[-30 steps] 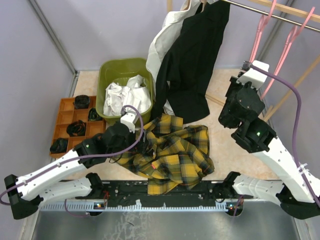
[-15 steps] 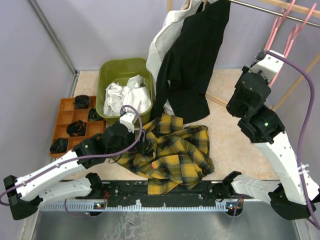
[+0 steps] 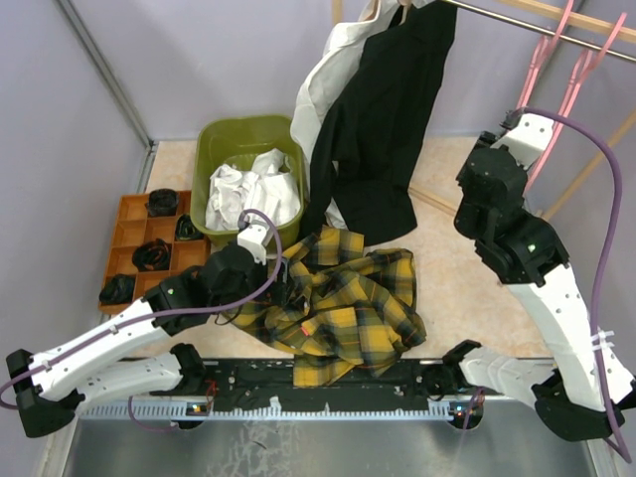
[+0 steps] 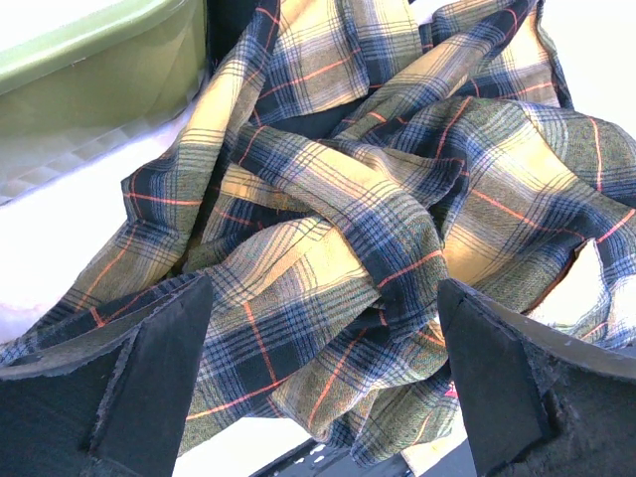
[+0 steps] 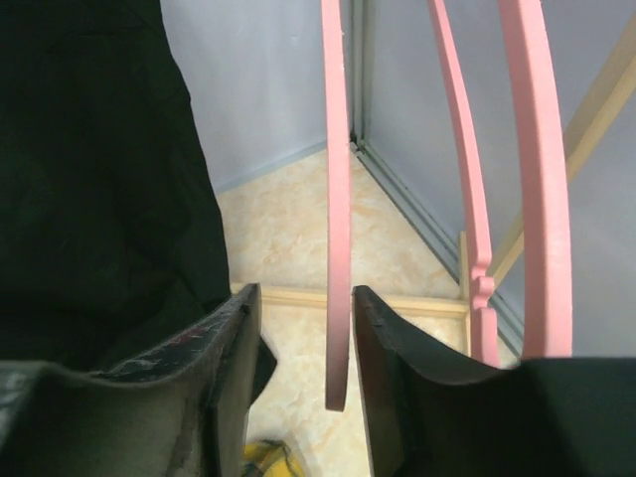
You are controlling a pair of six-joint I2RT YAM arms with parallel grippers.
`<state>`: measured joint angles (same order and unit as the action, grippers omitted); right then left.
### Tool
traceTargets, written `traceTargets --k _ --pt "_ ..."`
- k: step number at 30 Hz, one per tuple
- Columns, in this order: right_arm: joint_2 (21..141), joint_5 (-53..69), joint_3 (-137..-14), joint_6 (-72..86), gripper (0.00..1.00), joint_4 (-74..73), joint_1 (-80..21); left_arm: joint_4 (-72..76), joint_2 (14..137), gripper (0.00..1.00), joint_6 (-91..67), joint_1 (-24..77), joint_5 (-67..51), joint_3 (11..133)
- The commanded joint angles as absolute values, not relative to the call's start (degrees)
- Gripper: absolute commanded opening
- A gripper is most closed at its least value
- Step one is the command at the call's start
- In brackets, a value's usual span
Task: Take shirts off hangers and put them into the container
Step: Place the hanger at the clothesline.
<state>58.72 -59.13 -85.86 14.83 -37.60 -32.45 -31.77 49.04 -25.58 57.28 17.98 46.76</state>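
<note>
The yellow-and-black plaid shirt [image 3: 348, 308] lies crumpled on the floor, filling the left wrist view [image 4: 378, 219]. My left gripper [image 3: 288, 291] [image 4: 325, 298] hovers open just over it, gripping nothing. A black shirt [image 3: 383, 129] [image 5: 89, 169] and a cream shirt [image 3: 323, 89] hang from the rail. A white shirt [image 3: 253, 194] lies in the olive container [image 3: 224, 134] [image 4: 99, 70]. My right gripper [image 3: 519, 124] [image 5: 303, 293] is raised by two bare pink hangers [image 3: 542, 60]. It stands open, with one hanger arm [image 5: 338, 199] between its jaws and a gap on each side.
An orange compartment tray [image 3: 134, 248] with small black items sits left of the container. A metal rail [image 3: 527, 20] runs across the top right. Wooden poles [image 3: 586, 159] lean at the right wall. Purple walls close in on both sides.
My right arm has stayed by the pink hangers, and its jaws have parted. The left arm and the plaid shirt have not moved.
</note>
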Motion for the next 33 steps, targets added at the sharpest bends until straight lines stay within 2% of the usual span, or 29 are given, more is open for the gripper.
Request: traceTargets --k 1,7,12,20,33 --pt "55.78 -55.82 -87.06 15.84 0.51 -37.28 -31.9 -31.39 48.32 0.99 -25.77 57.39 17.67 46.91" --pt "53.13 -45.21 -87.94 14.71 0.75 -38.98 -31.9 -30.72 48.73 0.99 -25.93 57.39 17.19 46.74" --pt "48.21 -36.27 -84.88 14.76 0.86 -38.56 -31.9 -30.51 49.24 0.99 -26.02 57.39 16.59 46.96" --pt "39.47 -25.16 -81.07 14.88 0.94 -36.39 -31.95 -29.06 50.46 0.99 -25.99 57.39 14.13 47.08" --pt "28.82 -7.93 -74.61 12.46 0.96 -35.94 -31.91 -24.82 55.99 0.99 -22.97 57.39 2.78 47.92"
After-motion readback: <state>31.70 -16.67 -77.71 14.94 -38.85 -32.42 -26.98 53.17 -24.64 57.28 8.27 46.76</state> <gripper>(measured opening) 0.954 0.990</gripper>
